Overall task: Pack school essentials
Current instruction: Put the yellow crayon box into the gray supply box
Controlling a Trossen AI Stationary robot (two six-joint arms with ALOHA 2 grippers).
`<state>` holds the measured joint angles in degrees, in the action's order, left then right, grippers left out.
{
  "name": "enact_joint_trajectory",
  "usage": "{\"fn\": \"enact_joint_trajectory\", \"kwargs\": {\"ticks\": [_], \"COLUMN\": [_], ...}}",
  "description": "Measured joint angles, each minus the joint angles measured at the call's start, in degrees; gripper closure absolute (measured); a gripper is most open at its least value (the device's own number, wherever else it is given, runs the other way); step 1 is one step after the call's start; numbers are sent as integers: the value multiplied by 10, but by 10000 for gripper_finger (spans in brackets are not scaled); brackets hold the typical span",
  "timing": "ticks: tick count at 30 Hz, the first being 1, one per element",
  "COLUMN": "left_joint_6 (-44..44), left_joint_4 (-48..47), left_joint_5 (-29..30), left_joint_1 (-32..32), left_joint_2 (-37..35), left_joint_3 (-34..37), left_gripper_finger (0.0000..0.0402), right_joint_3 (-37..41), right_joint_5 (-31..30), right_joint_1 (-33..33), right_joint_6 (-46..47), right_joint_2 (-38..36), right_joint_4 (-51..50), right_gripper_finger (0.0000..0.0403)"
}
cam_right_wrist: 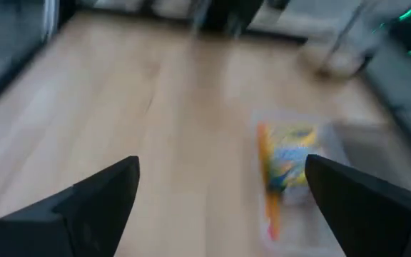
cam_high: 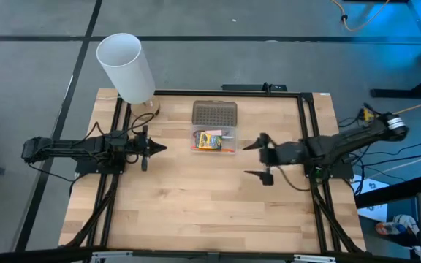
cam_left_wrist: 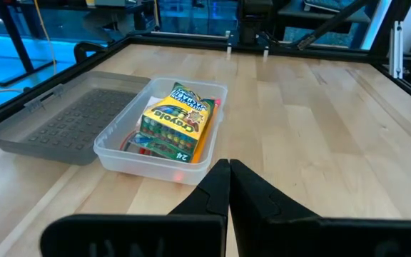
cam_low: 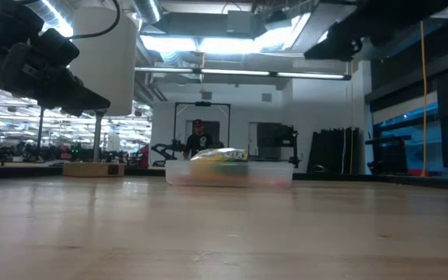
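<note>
While both my arms hang over the tabletop, the crayon box lies in the open clear case, at the tabletop's far middle, between my two grippers. It rests tilted on top of other items, with an orange pencil along its side and something red under it that I cannot make out. The case's grey dotted lid lies flat on the far side of the tray, touching it. My left gripper sits near the case on its left, jaws closed tip to tip and holding nothing, pointing at the case. My right gripper is near the case on its right, jaws spread wide and empty, with the case showing between the fingers in the right wrist view. A white cylinder stands at the tabletop's far left corner.
</note>
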<state>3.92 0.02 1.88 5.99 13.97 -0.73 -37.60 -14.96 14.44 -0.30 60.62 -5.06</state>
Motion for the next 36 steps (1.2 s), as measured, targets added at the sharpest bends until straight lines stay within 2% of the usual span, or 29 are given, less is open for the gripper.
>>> {"fn": "enact_joint_trajectory", "kwargs": {"ticks": [4,9,17,23,26,33,36], "left_joint_6": [0,0,0,0,0,0,0], "left_joint_4": [0,0,0,0,0,0,0], "left_joint_5": [0,0,1,1,1,1,2], "left_joint_1": [0,0,0,0,0,0,0], "left_joint_2": [0,0,0,0,0,0,0], "left_joint_3": [0,0,0,0,0,0,0], "left_gripper_finger": [401,401,401,401,401,401,401], "right_joint_3": [100,138,27,-69,-98,-141,-143], "right_joint_5": [-63,-23,-14,-3,15,-7,-46], "right_joint_1": [-26,-79,-128,-178,-188,-192,-190], "right_joint_6": [0,19,18,18,13,5,16], "right_joint_2": [-51,9,159,285,344,401,407], "right_joint_4": [171,276,293,237,253,255,257], "right_gripper_finger": [3,3,3,3,3,4,4]}}
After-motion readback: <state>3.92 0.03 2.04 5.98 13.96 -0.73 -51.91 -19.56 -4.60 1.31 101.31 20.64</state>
